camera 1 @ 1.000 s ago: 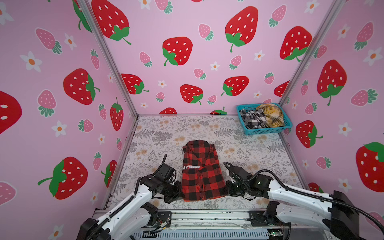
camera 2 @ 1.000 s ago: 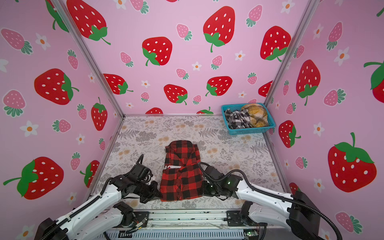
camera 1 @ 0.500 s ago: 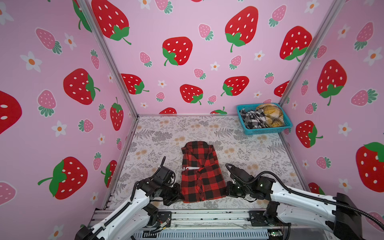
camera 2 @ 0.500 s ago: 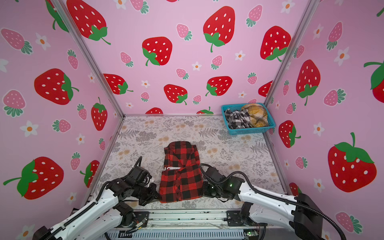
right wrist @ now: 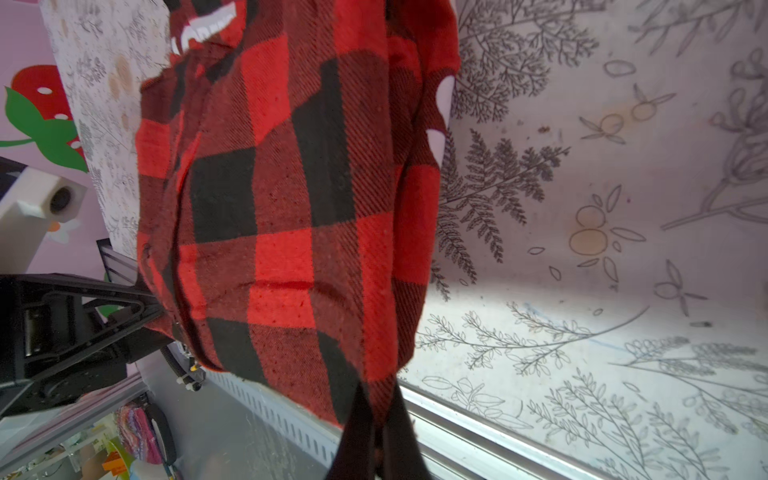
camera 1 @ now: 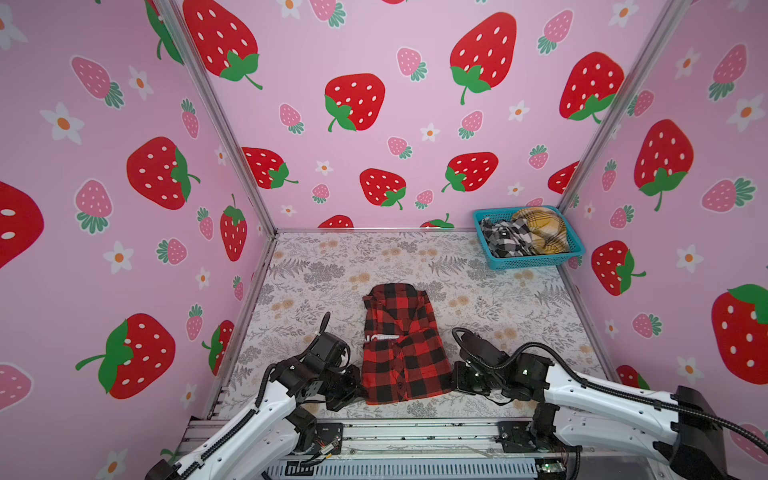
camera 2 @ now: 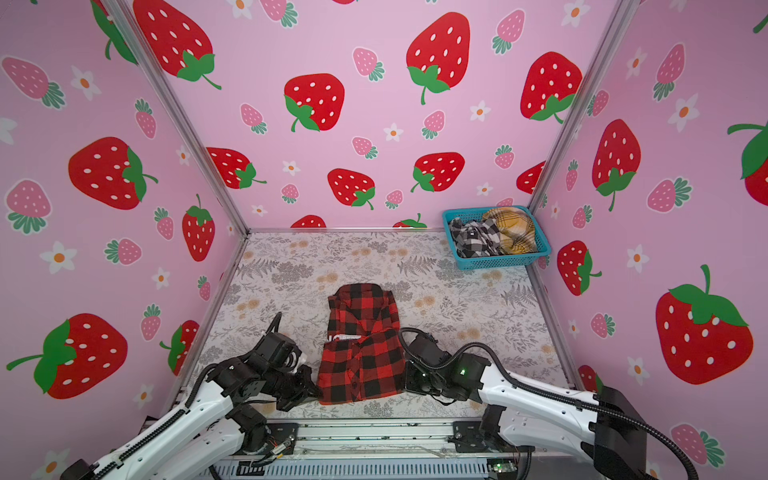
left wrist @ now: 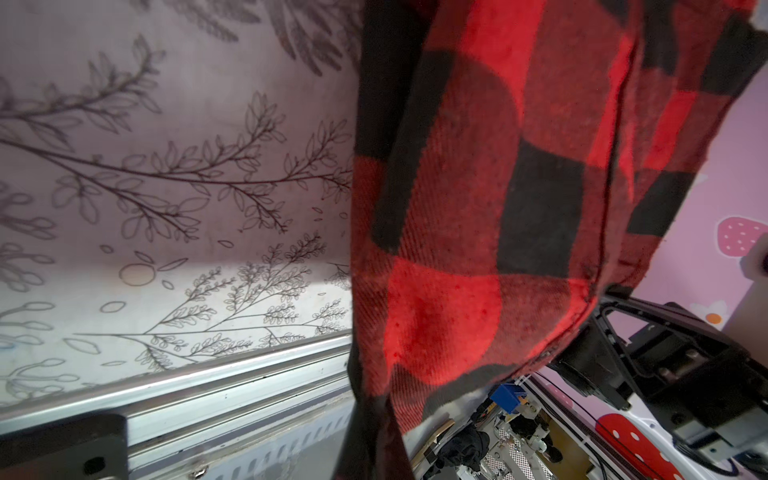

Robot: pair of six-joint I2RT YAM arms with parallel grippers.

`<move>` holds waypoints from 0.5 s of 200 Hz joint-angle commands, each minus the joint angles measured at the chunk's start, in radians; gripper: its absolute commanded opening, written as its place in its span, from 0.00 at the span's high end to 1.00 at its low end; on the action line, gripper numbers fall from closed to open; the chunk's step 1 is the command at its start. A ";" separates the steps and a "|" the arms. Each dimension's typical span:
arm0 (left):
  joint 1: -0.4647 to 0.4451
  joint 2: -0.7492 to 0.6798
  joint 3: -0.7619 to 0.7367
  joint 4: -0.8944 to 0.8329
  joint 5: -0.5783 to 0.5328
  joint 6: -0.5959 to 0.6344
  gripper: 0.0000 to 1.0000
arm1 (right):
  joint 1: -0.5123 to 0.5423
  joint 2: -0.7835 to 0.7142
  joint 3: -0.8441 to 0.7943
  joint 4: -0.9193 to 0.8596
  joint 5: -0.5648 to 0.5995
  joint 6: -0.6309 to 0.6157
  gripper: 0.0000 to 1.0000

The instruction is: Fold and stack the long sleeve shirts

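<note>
- Pink walls (camera 1: 374,62) printed with strawberries and white flowers enclose three sides; a grey floral table cover (camera 1: 332,266) lies under everything.
- left gripper (camera 1: 360,385): black, on a white arm, at the near left corner of the red-and-black shirt (camera 1: 401,349). Its jaws are closed, pinching that corner of the hem; in the left wrist view the fabric runs down between the dark fingers (left wrist: 365,440).
- Red-and-black shirt: buffalo check, folded to a narrow upright rectangle at the middle of the table cover. Its far half lies open to view beyond the near half. A strip of white letters (camera 1: 382,337) shows at the fold line on its left side.
- right gripper (camera 1: 454,380): black, touching the shirt's near right corner. Its jaws are closed, clamped on the hem there; the right wrist view shows cloth caught between the fingers (right wrist: 370,440).
- Turquoise perforated basket (camera 1: 532,262): well beyond the red-and-black shirt, to its far right, in the corner of the walls.
- black-and-white shirt (camera 1: 505,239): crumpled in the basket's left half.
- mustard-yellow shirt (camera 1: 540,232): bunched in the basket's right half, touching the black-and-white shirt.
</note>
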 commanded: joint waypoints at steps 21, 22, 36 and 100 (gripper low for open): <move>-0.003 0.040 0.101 -0.063 -0.033 -0.005 1.00 | -0.008 0.005 0.047 -0.051 0.049 0.034 1.00; -0.003 0.041 0.101 -0.064 -0.033 -0.004 1.00 | -0.008 0.005 0.046 -0.051 0.049 0.035 1.00; -0.004 0.051 0.084 -0.069 -0.034 0.001 1.00 | -0.008 0.002 0.016 -0.032 0.039 0.045 1.00; -0.036 -0.025 -0.020 -0.102 -0.013 -0.034 1.00 | 0.035 -0.041 -0.061 -0.012 0.021 0.078 1.00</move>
